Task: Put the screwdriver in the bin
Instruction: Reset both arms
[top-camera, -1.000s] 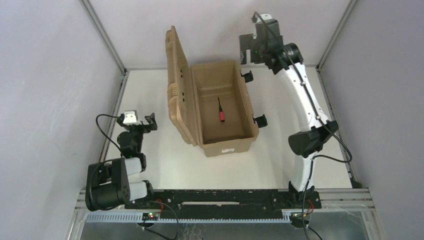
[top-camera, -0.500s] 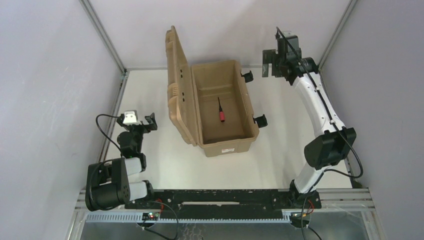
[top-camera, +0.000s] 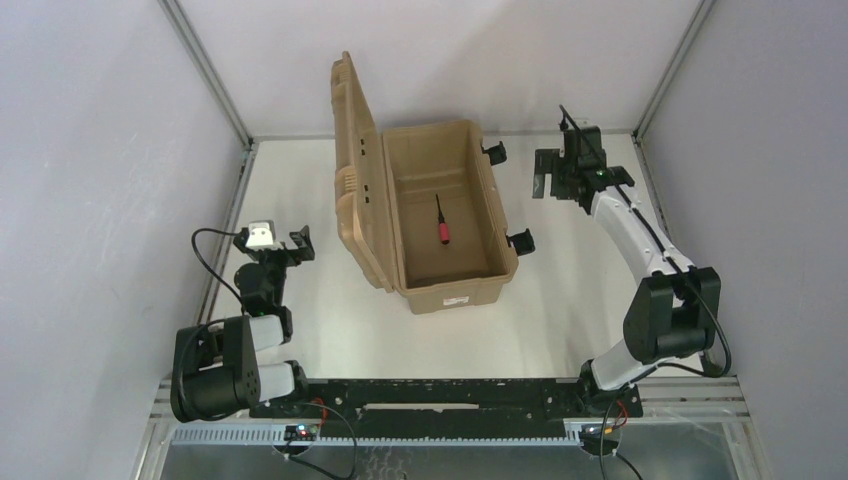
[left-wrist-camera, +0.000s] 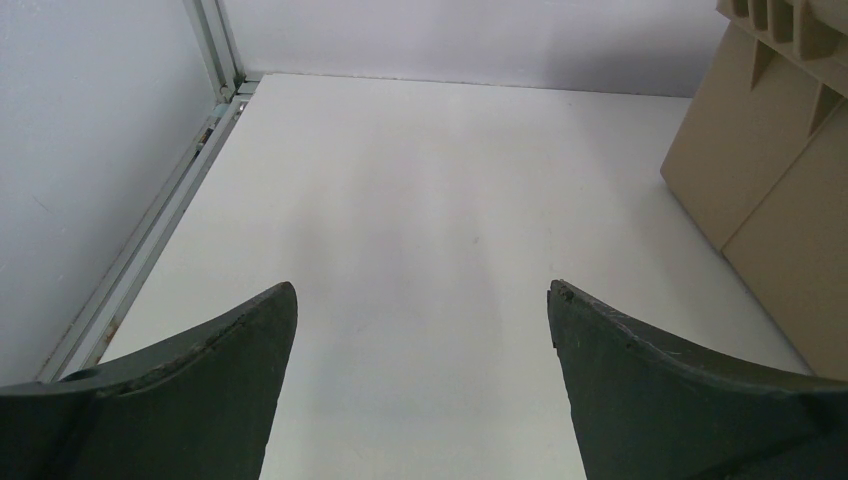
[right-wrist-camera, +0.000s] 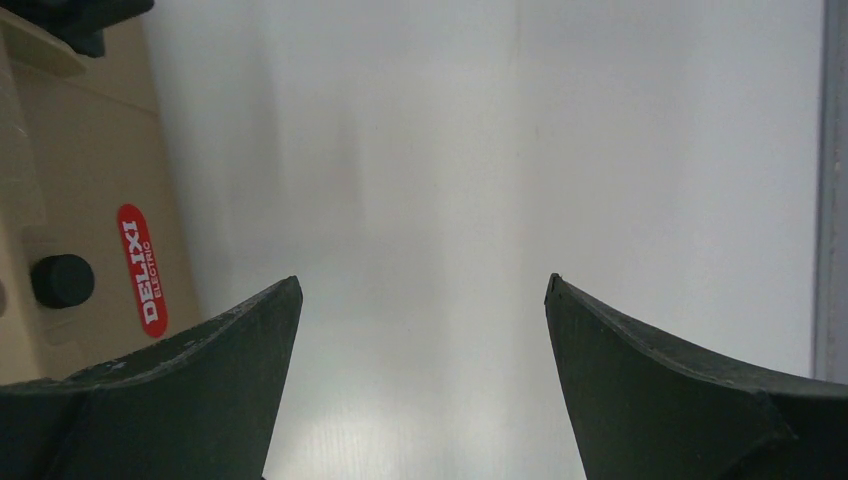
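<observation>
Red handle, thin black shaft: the small screwdriver lies flat on the floor of the bin, about mid-box, with its handle toward the near end and its tip toward the far wall, clear of both side walls. The bin is a tan plastic case. Its ribbed lid is swung open and stands up along the left side, 2 black latches hang off the right wall, and a white label is on the near wall. The right gripper hovers over the white table just right of the bin's far right corner. Its fingers are spread wide with nothing between them, and its wrist view shows a red DELIXI sticker on the tan wall. The left gripper sits near the table's left edge, well apart from the bin, equally wide and holding nothing.
</observation>
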